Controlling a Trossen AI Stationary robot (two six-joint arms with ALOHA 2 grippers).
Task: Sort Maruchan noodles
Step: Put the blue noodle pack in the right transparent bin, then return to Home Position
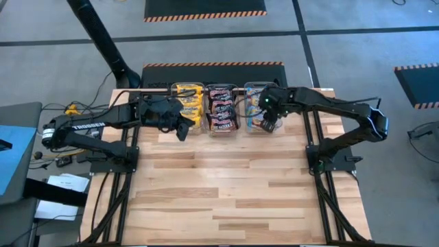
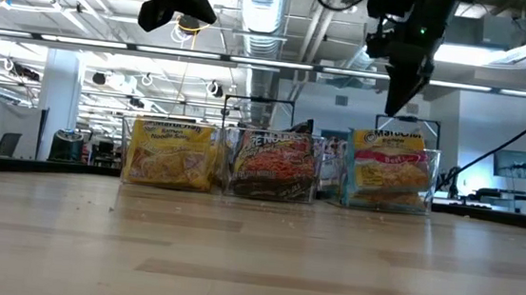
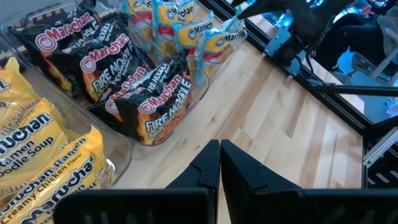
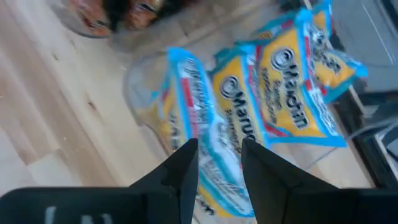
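Right gripper [image 4: 219, 163], jaws slightly spread and holding nothing, hangs right above the blue packets [image 4: 261, 112] standing on edge in the right bin [image 1: 259, 116]; left gripper [image 3: 220, 163], jaws pressed together, hovers near the yellow packets [image 1: 187, 104].

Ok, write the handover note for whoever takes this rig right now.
Left gripper: shut, empty, raised beside the yellow bin.
Right gripper: open, empty, over the blue packets in the right bin.
Packets: yellow in the left bin, black in the middle bin, blue on the right.
Done: no packets lie loose on the table; all in view are binned by colour.
Left: seemingly only pulling both arms back.
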